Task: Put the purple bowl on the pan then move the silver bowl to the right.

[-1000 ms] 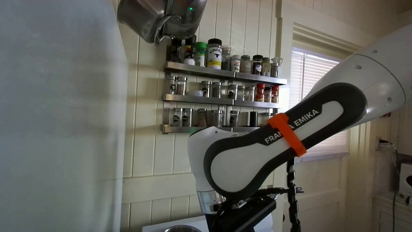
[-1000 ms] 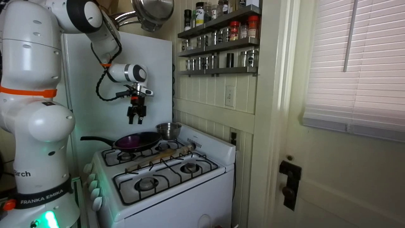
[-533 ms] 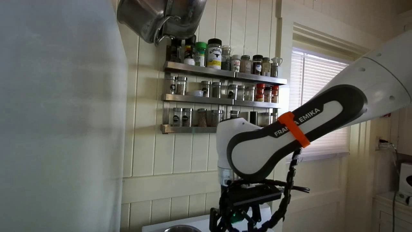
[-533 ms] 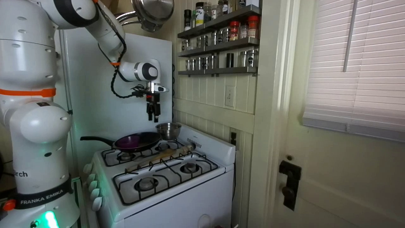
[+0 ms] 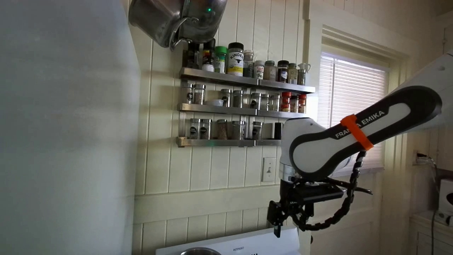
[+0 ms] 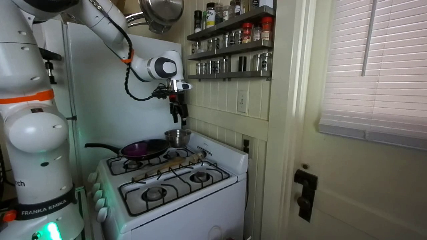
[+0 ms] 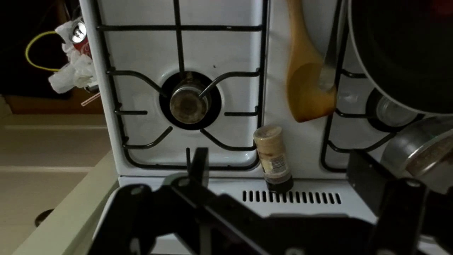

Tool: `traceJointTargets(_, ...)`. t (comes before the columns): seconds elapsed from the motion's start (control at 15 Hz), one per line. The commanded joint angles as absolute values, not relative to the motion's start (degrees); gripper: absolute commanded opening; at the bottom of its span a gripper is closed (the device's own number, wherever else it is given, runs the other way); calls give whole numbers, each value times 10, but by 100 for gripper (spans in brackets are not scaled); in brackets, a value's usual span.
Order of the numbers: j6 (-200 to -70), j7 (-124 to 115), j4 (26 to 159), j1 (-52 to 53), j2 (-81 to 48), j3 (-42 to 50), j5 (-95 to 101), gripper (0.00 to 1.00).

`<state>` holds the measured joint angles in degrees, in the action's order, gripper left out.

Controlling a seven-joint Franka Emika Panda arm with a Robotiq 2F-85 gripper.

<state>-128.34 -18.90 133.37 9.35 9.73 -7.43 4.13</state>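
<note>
Eyeing silver bowl (image 6: pixel 177 138) as the remaining step: rear of stove (image 6: pixel 200 213), just beside the pan (image 6: pixel 157 147), contact unclear. Probably light, stiff, slick metal, hard to break; I'd pinch the rim, one finger inside. Purple bowl (image 6: pixel 136 150) already in pan. Gripper (image 6: pixel 179 120) hangs higher, jaws wide, holding nothing; wrist view has silver bowl past one finger, so I'd shift over before descending. Bottle (image 7: pixel 274 159) lies nearby.

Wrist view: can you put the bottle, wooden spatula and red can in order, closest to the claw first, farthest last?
1. Bottle: shows in the gap of the open claw.
2. Wooden spatula: higher in the picture, right of centre.
3. Red can: far upper left, past the edge of the stove.
</note>
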Motion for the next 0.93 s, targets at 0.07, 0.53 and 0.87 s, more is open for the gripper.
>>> traceJointTargets(0.07, -1282, -113, 1342, 86, 101, -69, 17, 100)
traceJointTargets(0.53, -1327, -136, 1254, 79, -10, -79, 38, 100)
traceJointTargets(0.87, -1303, -132, 1116, 105, -145, -87, 84, 100)
